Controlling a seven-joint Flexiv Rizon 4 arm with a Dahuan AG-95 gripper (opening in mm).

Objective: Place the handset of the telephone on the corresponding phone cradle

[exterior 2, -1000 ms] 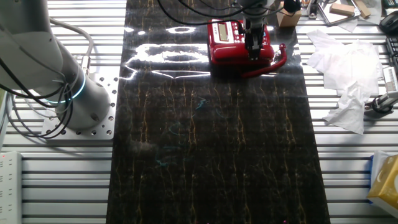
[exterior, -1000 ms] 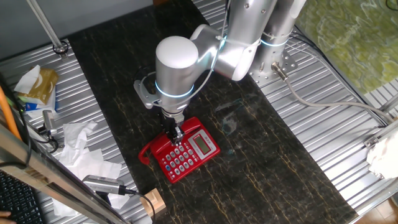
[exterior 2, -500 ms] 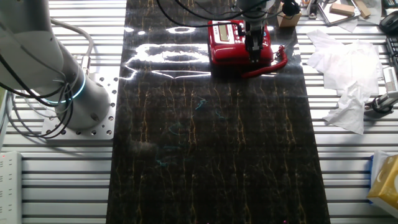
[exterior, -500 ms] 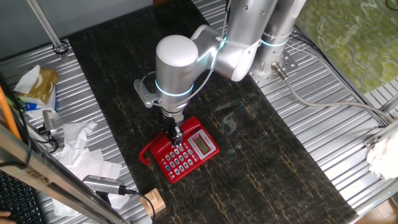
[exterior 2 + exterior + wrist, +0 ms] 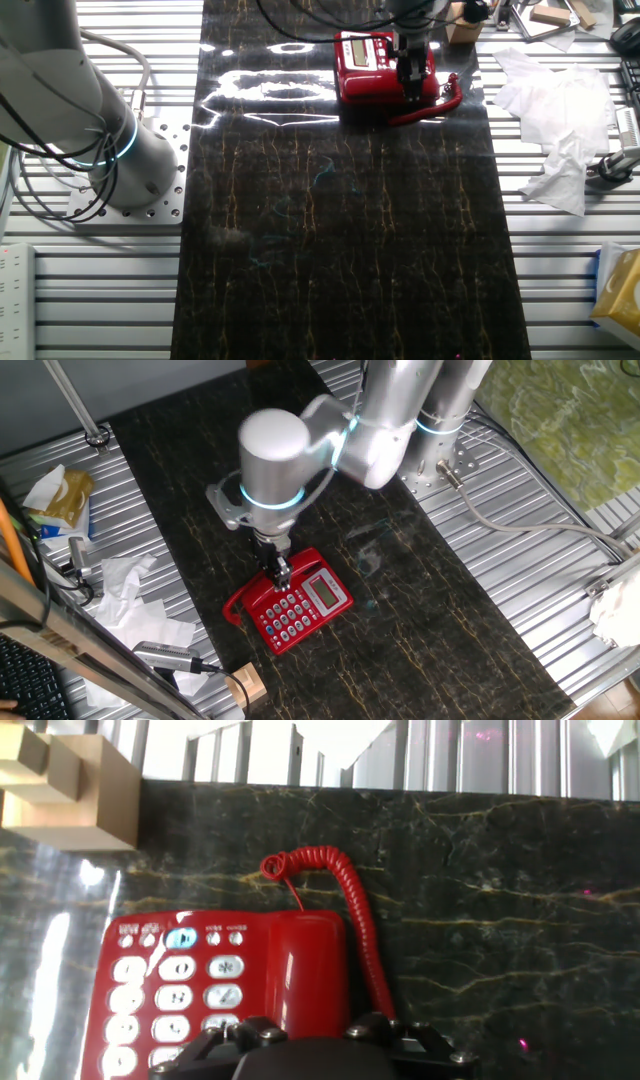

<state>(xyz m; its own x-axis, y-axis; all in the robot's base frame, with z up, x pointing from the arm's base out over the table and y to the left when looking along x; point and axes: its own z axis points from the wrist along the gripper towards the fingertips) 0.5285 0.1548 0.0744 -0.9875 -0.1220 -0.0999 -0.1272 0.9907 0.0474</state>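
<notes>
The red telephone (image 5: pixel 305 605) stands on the dark marble mat, keypad and silver display up. It also shows in the other fixed view (image 5: pixel 365 65). The red handset (image 5: pixel 310 970) lies flat in the phone cradle along the base's side, next to the buttons. Its coiled red cord (image 5: pixel 345 910) loops out over the mat. My gripper (image 5: pixel 305 1032) stands straight over the handset's near end, with one finger close on each side of it. The jaws look slightly apart from it. It also shows in both fixed views (image 5: pixel 283 578) (image 5: pixel 410 85).
A wooden block (image 5: pixel 70 790) sits just beyond the phone, at the mat's end (image 5: pixel 245 685). Crumpled white tissues (image 5: pixel 130 600) and tools lie on the ribbed metal table beside the mat. The arm's base (image 5: pixel 100 140) is bolted to the table beside the mat's long side.
The arm's wrist has shifted a little to the left and up over the phone. The handset and the phone have stayed where they were.
</notes>
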